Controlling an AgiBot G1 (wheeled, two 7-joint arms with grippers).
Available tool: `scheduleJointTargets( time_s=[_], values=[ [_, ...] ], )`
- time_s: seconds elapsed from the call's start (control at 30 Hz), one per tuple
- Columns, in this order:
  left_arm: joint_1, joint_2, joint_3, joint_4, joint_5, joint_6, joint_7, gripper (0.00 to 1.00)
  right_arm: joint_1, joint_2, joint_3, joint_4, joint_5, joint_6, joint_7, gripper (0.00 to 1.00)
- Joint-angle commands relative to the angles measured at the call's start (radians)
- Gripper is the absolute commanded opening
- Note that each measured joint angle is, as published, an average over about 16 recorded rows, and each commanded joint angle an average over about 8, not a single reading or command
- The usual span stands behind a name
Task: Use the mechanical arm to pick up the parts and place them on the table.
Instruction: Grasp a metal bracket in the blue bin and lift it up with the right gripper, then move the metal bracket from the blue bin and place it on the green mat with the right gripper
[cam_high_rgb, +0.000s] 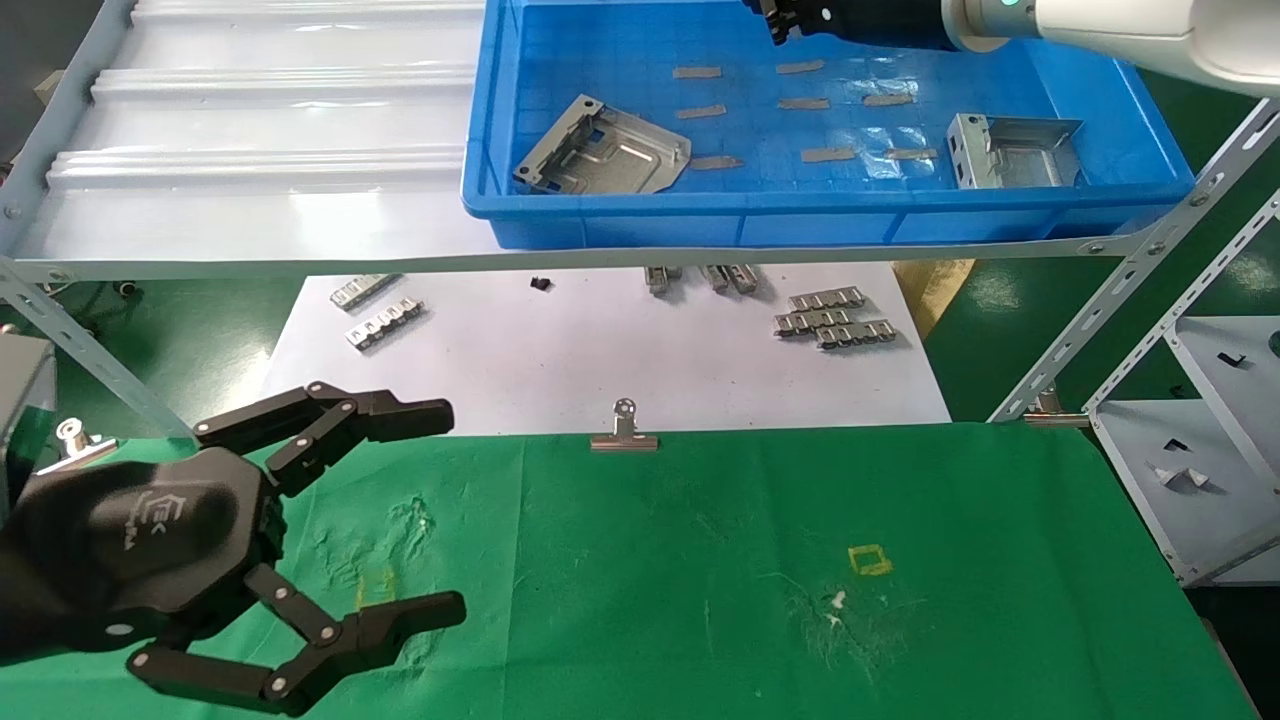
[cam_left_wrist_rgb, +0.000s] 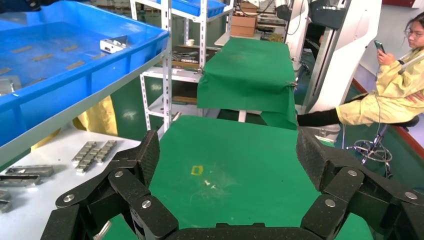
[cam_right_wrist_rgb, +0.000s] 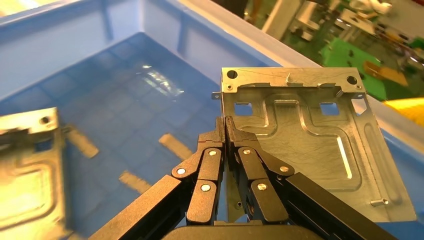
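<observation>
1. Overhead, the right tool hangs above the blue tray on the shelf, its black fingertips pinched together on the edge of one silver plate, which the wrist view shows lifted clear of the tray floor.
2. Two more plates lie in the tray: one near its front-left corner, another tilted by the front-right corner.
3. Meanwhile the left tool idles over the near-left corner of the green table, fingers spread wide apart and holding nothing.
4. Ribbed metal strips and a binder clip rest on the white sheet and at the table's far edge.
5. Likely next: carry the held plate out over the tray's front wall and down to the table.
6. Risks, as a judgement: the grip is a thin pinch at one edge, so the plate could pivot or slip out in transit; swung low, it might clip the tray wall or the shelf rail; released too high, it could bounce off the cloth.
</observation>
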Motion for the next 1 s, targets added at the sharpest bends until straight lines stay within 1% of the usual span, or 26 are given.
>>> scheduleJointTargets(
  time_s=[0.03, 0.17, 0.4, 0.5, 0.6, 0.73, 0.87, 1.0],
  values=[
    [0.0, 0.0, 0.0, 0.0, 0.0, 0.0, 0.0, 1.0, 0.02, 0.007, 0.0, -0.007, 0.004, -0.031, -0.022, 0.0],
    [0.0, 0.0, 0.0, 0.0, 0.0, 0.0, 0.0, 1.0, 0.055, 0.056, 0.005, 0.001, 0.021, -0.212, -0.076, 0.0],
    [0.0, 0.0, 0.0, 0.0, 0.0, 0.0, 0.0, 1.0, 0.092, 0.157, 0.023, 0.028, 0.076, -0.604, -0.161, 0.0],
    [0.0, 0.0, 0.0, 0.0, 0.0, 0.0, 0.0, 1.0, 0.095, 0.192, 0.026, 0.036, 0.093, -0.722, -0.191, 0.0],
    [0.0, 0.0, 0.0, 0.0, 0.0, 0.0, 0.0, 1.0, 0.089, 0.223, 0.019, 0.059, 0.101, -0.77, -0.215, 0.0],
    [0.0, 0.0, 0.0, 0.0, 0.0, 0.0, 0.0, 1.0, 0.062, 0.272, -0.003, 0.137, 0.13, -0.791, -0.232, 0.0],
    [0.0, 0.0, 0.0, 0.0, 0.0, 0.0, 0.0, 1.0, 0.023, 0.338, -0.046, 0.271, 0.198, -0.797, -0.226, 0.0],
    [0.0, 0.0, 0.0, 0.0, 0.0, 0.0, 0.0, 1.0, -0.009, 0.414, -0.118, 0.433, 0.282, -0.797, -0.204, 0.0]
  ],
)
